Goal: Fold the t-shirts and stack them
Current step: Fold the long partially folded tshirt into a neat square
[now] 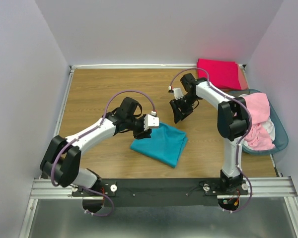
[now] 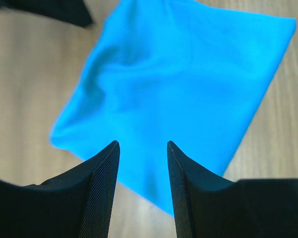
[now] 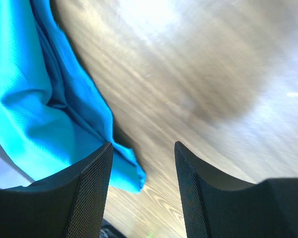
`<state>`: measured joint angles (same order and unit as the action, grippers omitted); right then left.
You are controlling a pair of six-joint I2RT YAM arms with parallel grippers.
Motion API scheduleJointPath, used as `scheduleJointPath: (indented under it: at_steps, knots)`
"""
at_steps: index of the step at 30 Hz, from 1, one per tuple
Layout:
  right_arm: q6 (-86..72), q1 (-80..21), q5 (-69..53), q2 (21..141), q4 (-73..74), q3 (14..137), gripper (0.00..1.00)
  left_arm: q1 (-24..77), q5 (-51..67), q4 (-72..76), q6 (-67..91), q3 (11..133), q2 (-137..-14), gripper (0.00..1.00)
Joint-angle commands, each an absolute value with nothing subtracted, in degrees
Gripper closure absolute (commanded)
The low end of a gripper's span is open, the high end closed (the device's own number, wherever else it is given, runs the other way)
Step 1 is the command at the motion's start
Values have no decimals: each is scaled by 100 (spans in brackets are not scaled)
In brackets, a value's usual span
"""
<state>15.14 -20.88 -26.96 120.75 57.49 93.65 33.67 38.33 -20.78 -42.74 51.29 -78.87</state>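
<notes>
Jaws open; basket (image 1: 283,140) w/ pink tees (image 1: 256,107)

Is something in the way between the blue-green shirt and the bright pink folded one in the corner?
Yes. The right hand and the right arm hang over the table right between the teal shirt and the crimson-pink shirt. Nothing else shows on the wood between them.

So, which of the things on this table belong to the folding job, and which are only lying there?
Belong to the job: teal t-shirt; crimson-pink t-shirt at the far right corner; light pink t-shirts in the basket.
Only lying there: the basket itself, a mere container.
</notes>
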Motion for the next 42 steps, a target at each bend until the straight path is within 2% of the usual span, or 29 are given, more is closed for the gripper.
scheduleJointPath:
  at_steps: [1, 6, 12, 21, 37, 40, 41, 42]
  knots:
    - [1556, -1934, -2390, 11865, 6002, 9861, 39, 3261, 4526, -1996, -3254, 5370, -8366, 49]
    - [1880, -1758, -3101, 11672, 6547, 9573, 40, 3050, 4921, -1881, -2576, 5616, -8964, 50]
    - [2293, -1740, -3813, 11198, 6557, 8834, 40, 2646, 5220, -2100, -2531, 5801, -9474, 50]
    - [2566, -1749, -3770, 11346, 5968, 8315, 39, 2593, 5221, -2189, -2444, 5933, -9869, 50]
    - [2795, -1767, -3859, 11381, 5906, 7849, 42, 2531, 5071, -2101, -2267, 6038, -10362, 50]
    - [2777, -1775, -3832, 11408, 5897, 7892, 50, 2531, 5045, -2100, -2241, 6038, -10371, 50]
    - [2760, -1775, -3832, 11391, 5897, 7910, 55, 2540, 5045, -2101, -2241, 6038, -10380, 50]
    - [2725, -1767, -3806, 11365, 5897, 7936, 65, 2540, 5019, -2092, -2233, 6038, -10371, 51]
